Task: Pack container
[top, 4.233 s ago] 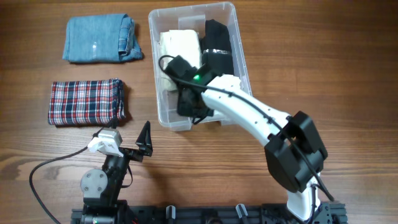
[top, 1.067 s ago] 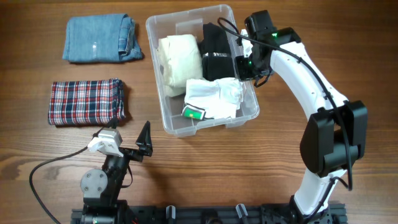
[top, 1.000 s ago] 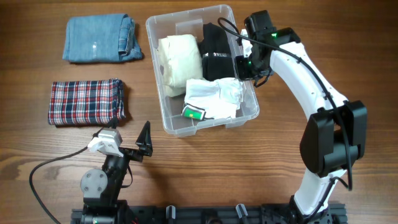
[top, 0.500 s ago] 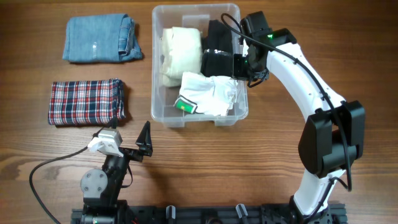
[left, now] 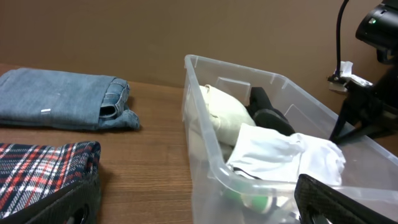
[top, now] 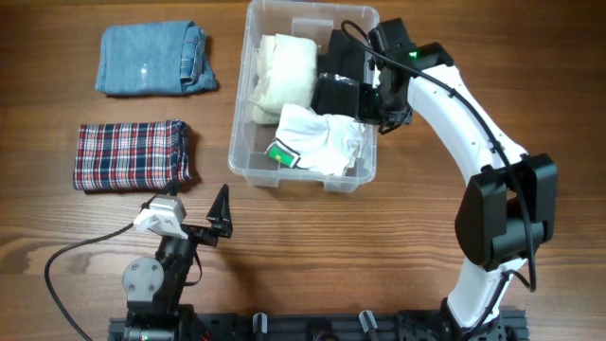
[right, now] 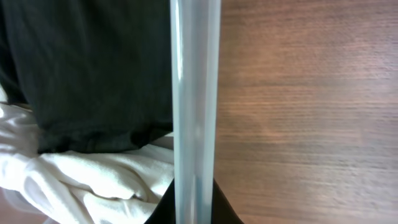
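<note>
- Far left of the desk (top: 312, 256), rear: folded denim garment (top: 151, 59), lying flat.
- In front of it, apart: folded red-and-blue plaid garment (top: 131, 154), also flat.
- Left gripper (top: 194, 223) sits near the front edge, just in front of the plaid piece. Jaws are spread wide with nothing between them, and it touches none of the clothes.
- The container (top: 239, 104) is at centre-rear of the desk, right of both folded garments. It is a clear rectangular bin sitting slightly skewed, with its rear end turned a little to the right.
- Inside, rear-left: a cream garment (top: 282, 71).
- Inside, rear-right: a black garment (top: 336, 80) against the right wall.
- Inside, front: a crumpled white garment (top: 322, 142) with a green tag (top: 277, 154) showing at its left edge (it partly overlaps the black one).
- Right gripper (top: 372, 99) is at the container's right wall. Jaws are pressed together on the rim, which the right wrist view shows running straight up between the fingers.
- The right arm (top: 473, 133) reaches in from the front right.
</note>
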Action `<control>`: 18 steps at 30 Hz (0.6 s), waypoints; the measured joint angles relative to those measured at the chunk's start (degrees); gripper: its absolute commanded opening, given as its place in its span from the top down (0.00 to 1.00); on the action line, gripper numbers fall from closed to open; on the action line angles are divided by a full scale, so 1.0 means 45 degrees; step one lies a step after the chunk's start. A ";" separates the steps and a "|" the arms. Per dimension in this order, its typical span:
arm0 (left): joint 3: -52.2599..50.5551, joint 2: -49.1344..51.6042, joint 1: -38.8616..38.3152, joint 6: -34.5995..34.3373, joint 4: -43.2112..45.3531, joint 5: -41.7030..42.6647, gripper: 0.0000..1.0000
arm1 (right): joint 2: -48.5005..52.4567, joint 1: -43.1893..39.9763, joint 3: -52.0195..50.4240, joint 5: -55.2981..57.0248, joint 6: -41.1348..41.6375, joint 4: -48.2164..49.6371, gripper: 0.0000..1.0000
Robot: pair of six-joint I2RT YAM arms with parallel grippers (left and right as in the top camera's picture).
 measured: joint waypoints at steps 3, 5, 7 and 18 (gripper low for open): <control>0.0000 0.0000 0.0000 0.0000 0.0000 0.0000 0.00 | -0.0005 -0.0049 0.0049 0.0257 -0.0311 -0.0393 0.96; 0.0000 0.0000 0.0000 0.0000 0.0000 0.0000 0.00 | -0.0005 -0.0097 0.0058 0.0306 -0.0481 -0.0520 0.96; 0.0000 0.0000 0.0000 0.0000 0.0000 0.0000 0.00 | -0.0005 -0.0155 0.0068 0.0306 -0.0738 -0.0588 0.96; 0.0000 0.0000 0.0000 0.0000 0.0000 0.0000 0.00 | -0.0029 -0.0287 0.0068 0.0369 -0.1350 -0.0903 0.96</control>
